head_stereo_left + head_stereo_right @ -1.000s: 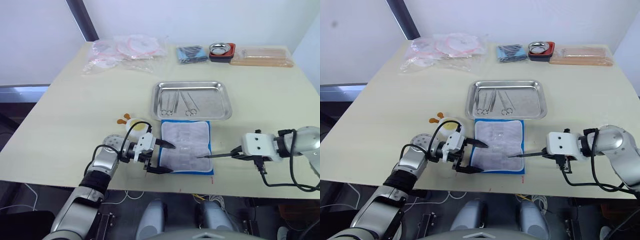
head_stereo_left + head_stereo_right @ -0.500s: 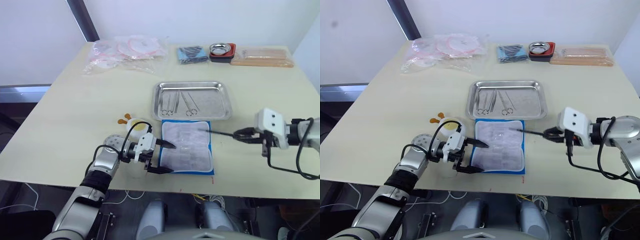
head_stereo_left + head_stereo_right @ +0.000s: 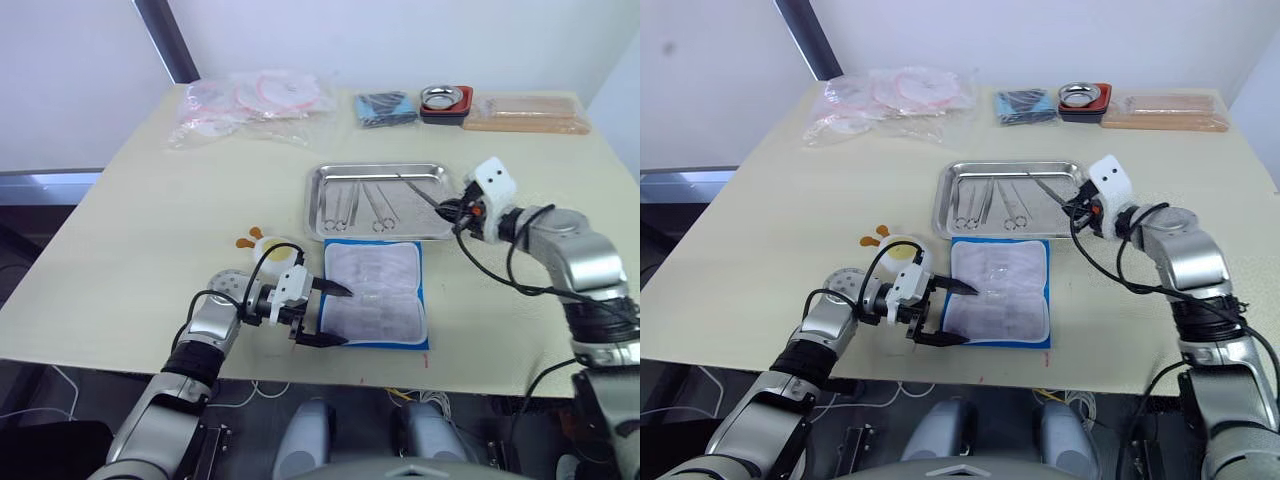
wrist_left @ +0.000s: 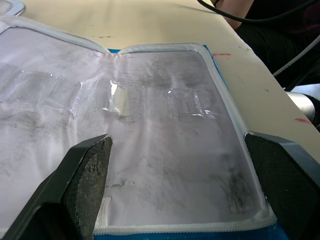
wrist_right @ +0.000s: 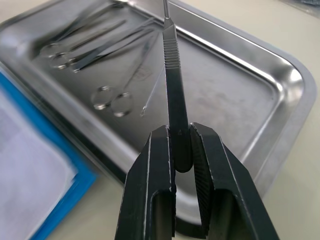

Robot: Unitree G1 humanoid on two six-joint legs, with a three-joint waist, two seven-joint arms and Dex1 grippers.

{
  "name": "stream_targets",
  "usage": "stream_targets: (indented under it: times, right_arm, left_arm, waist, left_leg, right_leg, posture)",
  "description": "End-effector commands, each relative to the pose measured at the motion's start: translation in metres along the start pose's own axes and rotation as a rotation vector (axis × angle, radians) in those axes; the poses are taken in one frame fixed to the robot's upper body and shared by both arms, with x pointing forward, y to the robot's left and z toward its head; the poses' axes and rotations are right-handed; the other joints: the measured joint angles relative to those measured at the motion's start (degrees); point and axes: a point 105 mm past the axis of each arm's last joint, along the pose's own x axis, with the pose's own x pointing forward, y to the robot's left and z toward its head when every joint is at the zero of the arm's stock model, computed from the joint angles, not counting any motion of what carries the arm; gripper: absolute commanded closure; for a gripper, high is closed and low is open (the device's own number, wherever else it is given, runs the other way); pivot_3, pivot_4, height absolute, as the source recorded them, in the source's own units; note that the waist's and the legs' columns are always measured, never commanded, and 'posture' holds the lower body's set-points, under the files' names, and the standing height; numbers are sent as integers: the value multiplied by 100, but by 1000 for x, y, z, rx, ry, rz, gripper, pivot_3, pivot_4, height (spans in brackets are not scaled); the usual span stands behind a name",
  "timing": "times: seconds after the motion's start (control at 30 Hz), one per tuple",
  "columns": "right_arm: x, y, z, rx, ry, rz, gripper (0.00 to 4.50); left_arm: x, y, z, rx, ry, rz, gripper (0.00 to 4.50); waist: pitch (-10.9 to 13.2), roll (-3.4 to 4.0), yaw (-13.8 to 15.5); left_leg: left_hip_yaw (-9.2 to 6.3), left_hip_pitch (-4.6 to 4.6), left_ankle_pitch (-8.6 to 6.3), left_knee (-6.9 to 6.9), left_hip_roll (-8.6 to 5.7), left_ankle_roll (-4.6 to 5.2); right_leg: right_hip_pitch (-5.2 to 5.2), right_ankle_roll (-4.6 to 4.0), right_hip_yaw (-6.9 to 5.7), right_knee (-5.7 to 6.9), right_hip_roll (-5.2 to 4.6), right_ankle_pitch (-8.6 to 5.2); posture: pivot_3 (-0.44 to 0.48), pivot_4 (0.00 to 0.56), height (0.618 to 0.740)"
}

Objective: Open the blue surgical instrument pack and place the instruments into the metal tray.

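The blue surgical instrument pack lies open on the table, whitish pocketed lining up, just in front of the metal tray. Several slim instruments lie in the tray's left half. My right gripper hovers at the tray's right end, shut on a thin ribbed metal instrument that points out over the tray floor. My left gripper rests at the pack's left edge, open, its fingers spread wide over the lining with nothing between them.
At the back of the table are clear plastic bags, a darker blue bundle, a small metal bowl on a red base and a tan box. A small yellow-and-white object sits left of the pack.
My right gripper has carried the thin instrument from the pack's right edge back and up to over the tray. The left gripper has stayed put.
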Motion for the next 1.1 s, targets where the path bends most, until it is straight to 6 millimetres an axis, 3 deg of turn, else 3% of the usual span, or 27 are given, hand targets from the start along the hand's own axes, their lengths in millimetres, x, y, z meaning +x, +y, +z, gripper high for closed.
stream_targets:
  times: [0.03, 0.4, 0.67, 0.97, 1.1]
  right_arm:
    - [13, -3, 14, -1, -34, -78, 4431]
    - [44, 3, 5, 105, 8, -169, 4431]
    - [54, -5, -6, 159, 78, -237, 4431]
    - [58, 1, -11, 168, 94, -215, 4431]
    - [57, 3, -5, 200, 64, -195, 2737]
  left_arm:
    - [0, -12, -34, -145, 100, 3, 0]
    - [-2, -13, -35, -146, 102, 12, 0]
    - [-1, -13, -35, -147, 100, 10, 0]
    - [0, -12, -34, -143, 96, 14, 0]
    - [0, -12, -35, -145, 96, 19, 0]
  waist:
    - [0, 1, -4]
    - [0, 2, -23]
    - [0, 3, -27]
    - [1, 3, -30]
    - [1, 3, -30]
  left_leg:
    - [0, 1, 0, 0, 0, 0]
    - [-1, 2, 0, -1, 0, 0]
    - [0, 2, 0, -2, 0, 0]
    - [-1, 2, 0, -3, 1, 0]
    - [-1, 2, 0, -3, 1, 0]
  right_leg:
    - [0, 0, 0, 1, 0, 0]
    - [-1, -2, 0, 5, 1, 1]
    - [-1, -6, 1, 5, 0, 3]
    - [-1, -2, 1, 5, 0, 1]
    - [-1, -1, 1, 5, 0, 0]
  posture:
    - [0, 150, 740]
    - [0, 150, 740]
    - [0, 150, 740]
    - [0, 150, 740]
    - [0, 150, 740]
